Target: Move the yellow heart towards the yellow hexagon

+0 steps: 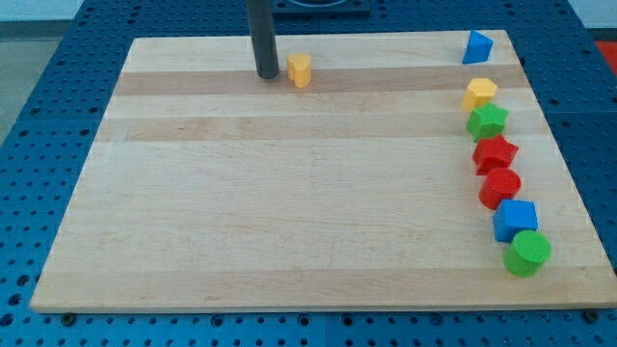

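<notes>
The yellow heart (300, 69) lies near the view's top, a little left of centre, on the wooden board (289, 193). My tip (266, 75) rests on the board just to the heart's left, very close to it; I cannot tell if they touch. The yellow hexagon (479, 93) lies far to the right, near the board's right edge, at the head of a column of blocks.
A blue triangle (477, 47) sits at the top right corner. Below the hexagon, down the right edge, run a green star (487, 120), a red star (495, 153), a red round block (499, 187), a blue cube (515, 220) and a green cylinder (527, 253).
</notes>
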